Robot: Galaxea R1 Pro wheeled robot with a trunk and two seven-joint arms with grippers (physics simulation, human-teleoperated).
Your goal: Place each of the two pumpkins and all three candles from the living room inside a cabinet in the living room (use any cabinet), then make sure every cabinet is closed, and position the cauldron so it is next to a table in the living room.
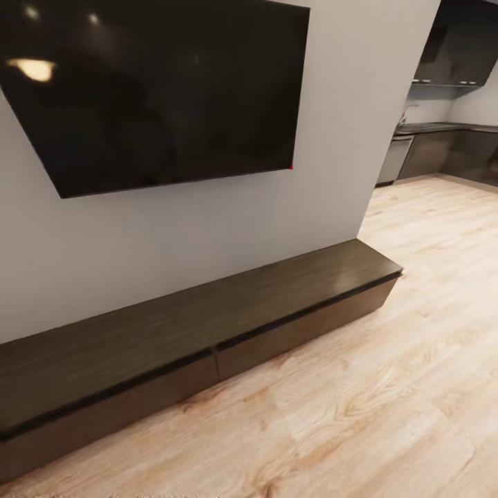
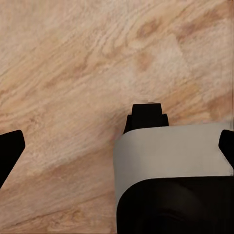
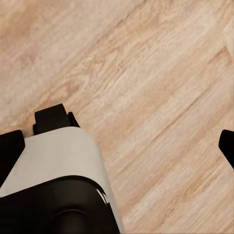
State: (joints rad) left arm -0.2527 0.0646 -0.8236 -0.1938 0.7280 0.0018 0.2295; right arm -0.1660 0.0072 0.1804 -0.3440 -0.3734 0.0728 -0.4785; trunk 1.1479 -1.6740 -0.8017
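Two cabinet drawer fronts flush shut; contents hidden

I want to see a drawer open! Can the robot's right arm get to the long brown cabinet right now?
Probably not yet. The cabinet sits closed by the wall with bare floor before it, while the right pincer hangs open over floorboards. Nothing blocks it.

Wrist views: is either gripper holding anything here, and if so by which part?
Nothing is held. The left gripper and the right gripper each have black fingertips spread wide, with only the light wooden plank floor between them.
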